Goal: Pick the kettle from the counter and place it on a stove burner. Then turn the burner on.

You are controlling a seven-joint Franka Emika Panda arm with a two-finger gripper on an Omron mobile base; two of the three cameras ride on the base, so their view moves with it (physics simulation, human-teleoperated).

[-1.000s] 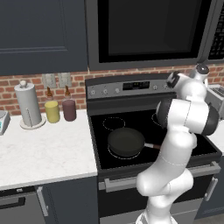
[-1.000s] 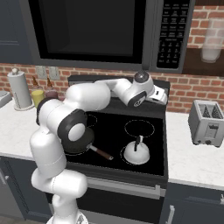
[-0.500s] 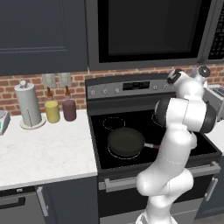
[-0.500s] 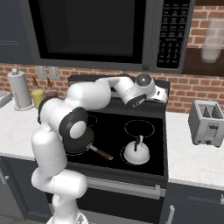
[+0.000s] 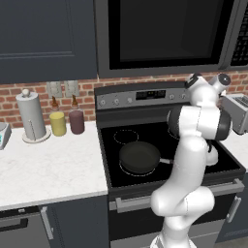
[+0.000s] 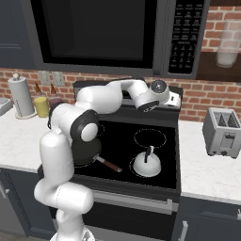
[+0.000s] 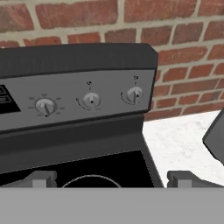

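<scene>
Kettle (image 6: 147, 164), small, rounded and silvery-white with a dark upright handle, sits on the front right stove burner (image 6: 149, 170) of the glossy black glass cooktop in the right base view; behind it a thin pale ring marks the rear right burner (image 6: 150, 138). A matte black frying pan (image 6: 88, 153) lies at front left, its reddish handle pointing toward the kettle. The boxy silver toaster (image 6: 222, 132) stands well apart on the white veined tabletop (image 6: 207, 164). The gripper (image 6: 175, 100) hangs near the stove's back panel, above the rear burners.

From the left base view the round pan (image 5: 139, 157) shows again (a shallow dark disc), with a paper towel roll (image 5: 31, 116) and two squat jars (image 5: 67, 122) on the pale tabletop (image 5: 48, 169).

The hand view faces the grey control panel: three round metallic knobs (image 7: 91, 100) in a row, rough red brick behind. The jaws stand spread wide, a fingertip (image 7: 183, 178) at each bottom corner, holding nothing.
</scene>
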